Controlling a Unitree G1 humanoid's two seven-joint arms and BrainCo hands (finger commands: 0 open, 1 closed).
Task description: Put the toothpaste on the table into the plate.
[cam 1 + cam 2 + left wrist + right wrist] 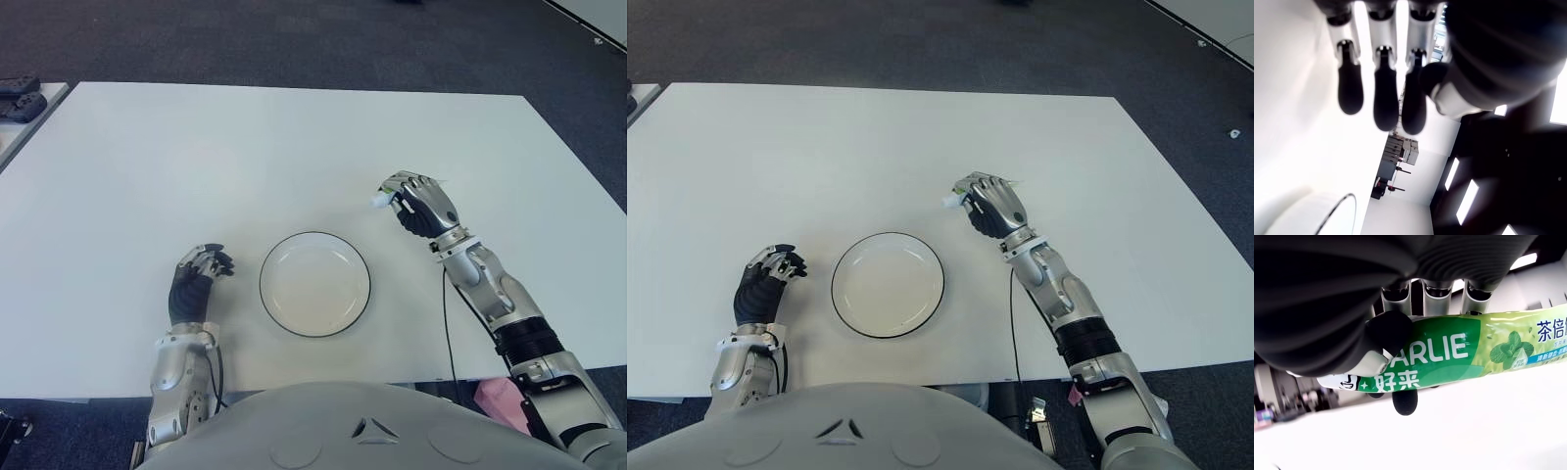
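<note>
the toothpaste (1449, 355) tube sits in the right hand (423, 204), fingers (1388, 330) curled tight around it, above the worktop (294, 147) just right of the plate (314, 284). the left hand (196, 279) shows left of the plate, fingers (1381, 93) loosely curled, holding nothing.

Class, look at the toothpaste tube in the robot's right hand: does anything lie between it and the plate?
Nothing visible does. The right hand grips the toothpaste tube, and only bare table separates it from the empty plate.
</note>
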